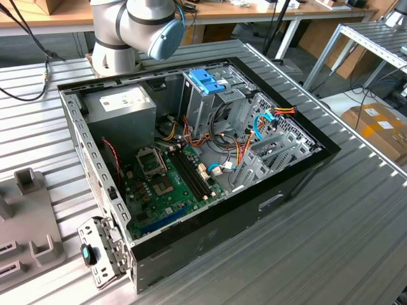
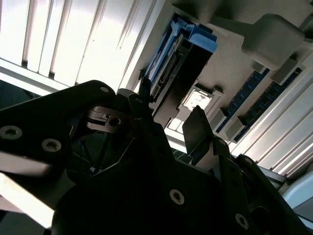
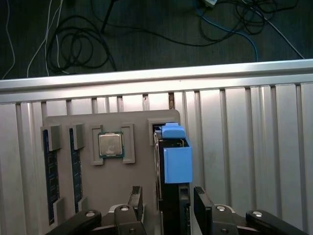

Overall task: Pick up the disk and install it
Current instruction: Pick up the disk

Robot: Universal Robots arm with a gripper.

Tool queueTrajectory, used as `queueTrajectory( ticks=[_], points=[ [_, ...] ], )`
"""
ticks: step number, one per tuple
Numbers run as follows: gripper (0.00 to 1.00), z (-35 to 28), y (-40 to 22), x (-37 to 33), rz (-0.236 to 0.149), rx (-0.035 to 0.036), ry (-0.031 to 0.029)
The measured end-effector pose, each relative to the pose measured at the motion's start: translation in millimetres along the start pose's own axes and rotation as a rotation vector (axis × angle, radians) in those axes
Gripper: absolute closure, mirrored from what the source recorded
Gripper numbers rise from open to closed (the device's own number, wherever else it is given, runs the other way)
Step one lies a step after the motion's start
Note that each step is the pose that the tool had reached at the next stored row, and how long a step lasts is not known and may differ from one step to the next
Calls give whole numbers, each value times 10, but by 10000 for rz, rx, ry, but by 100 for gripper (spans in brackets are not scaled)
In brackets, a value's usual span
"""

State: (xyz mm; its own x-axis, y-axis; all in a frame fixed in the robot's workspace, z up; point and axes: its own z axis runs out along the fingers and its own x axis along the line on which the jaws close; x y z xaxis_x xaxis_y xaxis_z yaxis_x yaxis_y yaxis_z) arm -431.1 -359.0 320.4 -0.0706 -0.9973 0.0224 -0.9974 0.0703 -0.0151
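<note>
The disk (image 3: 177,164) stands on edge in a slot of a grey holder (image 3: 127,181), its light-blue rail facing the camera in the first wrist view. In the second wrist view the disk (image 2: 182,58) shows its dark side and blue rails. My gripper (image 3: 167,190) is open and straddles the near end of the disk, with one finger (image 3: 136,198) apart from it on one side and the other close on the far side. The gripper (image 2: 170,98) shows the same straddle in the second wrist view.
The holder also carries a processor chip (image 3: 111,145) and memory sticks (image 3: 51,171). An open computer case (image 1: 76,127) lies on the ribbed metal table, with a blue latch piece (image 1: 206,81) on its drive cage. The holder (image 1: 25,210) sits at the exterior view's left. Cables lie on the floor past the table edge.
</note>
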Motion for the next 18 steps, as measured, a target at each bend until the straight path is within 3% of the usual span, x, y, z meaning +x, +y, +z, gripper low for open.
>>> queueTrajectory(
  ticks=[12,18],
  points=[
    [46,24,1,0,-7,0,-2],
    [46,49,35,-3,-8,3,-4]
  ],
)
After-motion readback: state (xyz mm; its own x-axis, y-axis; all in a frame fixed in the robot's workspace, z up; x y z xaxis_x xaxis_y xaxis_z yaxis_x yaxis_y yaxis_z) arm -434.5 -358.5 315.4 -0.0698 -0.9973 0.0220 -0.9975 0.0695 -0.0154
